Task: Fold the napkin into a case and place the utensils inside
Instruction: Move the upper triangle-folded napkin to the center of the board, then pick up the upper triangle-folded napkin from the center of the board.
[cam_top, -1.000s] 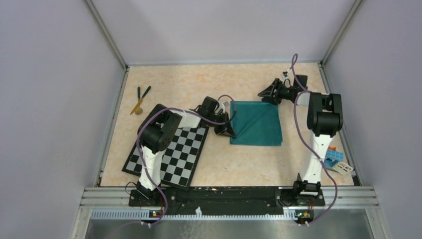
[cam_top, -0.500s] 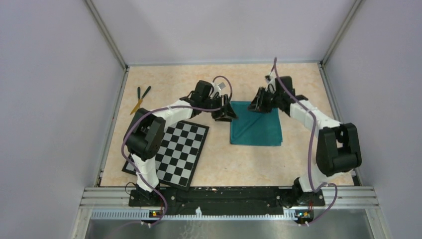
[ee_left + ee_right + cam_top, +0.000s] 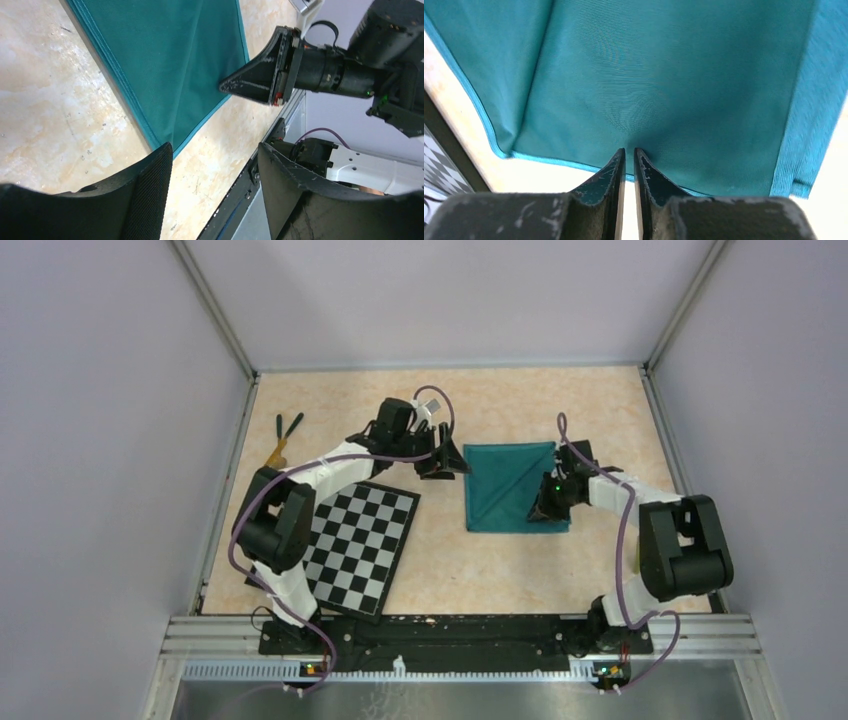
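1. While the napkin (image 3: pixel 512 490) lies mid-table with a diagonal crease, the utensils (image 3: pixel 283 438) wait far left, so folding looks to be the step in hand.
2. Left wrist: the left pincer (image 3: pixel 215 150) gapes wide and empty beside the cloth.
3. Right wrist: the right pincer (image 3: pixel 629 151) is all but closed, holding nothing. The next move calls for opening that pincer.

Teal napkin (image 3: pixel 515 488) folded flat at centre, utensils (image 3: pixel 282 440) far left

Jaws almost together (slim gap) over napkin (image 3: pixel 664 75) edge.
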